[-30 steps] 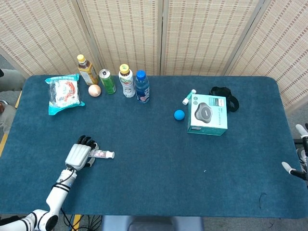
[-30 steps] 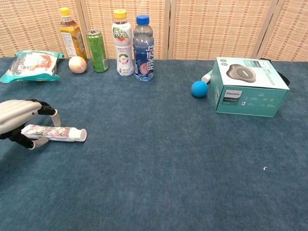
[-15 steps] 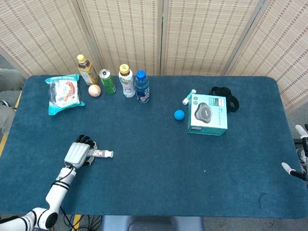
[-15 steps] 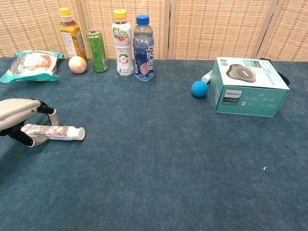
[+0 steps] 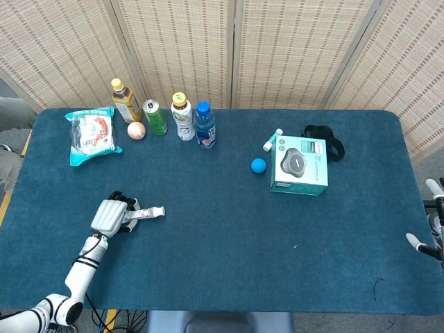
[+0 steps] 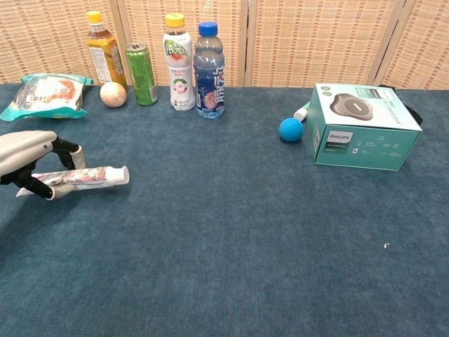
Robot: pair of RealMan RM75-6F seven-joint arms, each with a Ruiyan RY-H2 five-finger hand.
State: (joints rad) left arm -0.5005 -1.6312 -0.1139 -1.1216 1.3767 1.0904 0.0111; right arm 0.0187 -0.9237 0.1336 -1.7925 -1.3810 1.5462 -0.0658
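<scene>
Left hand low over the near-left part of the blue surface, fingers curled around the crimped end of a tube, gripping it. Tube lying roughly level, cap end pointing toward the robot's right, just above or barely on the cloth; cannot tell which. Only part of the right hand showing at the right edge of the head view, the hand out of sight in the chest view. Along the far edge: snack bag, yellow-capped bottle, egg, green can, white bottle and water bottle, standing close together. Well apart on the right: blue ball just beside a teal box, with a small white tube behind the ball and a black strap behind the box.
</scene>
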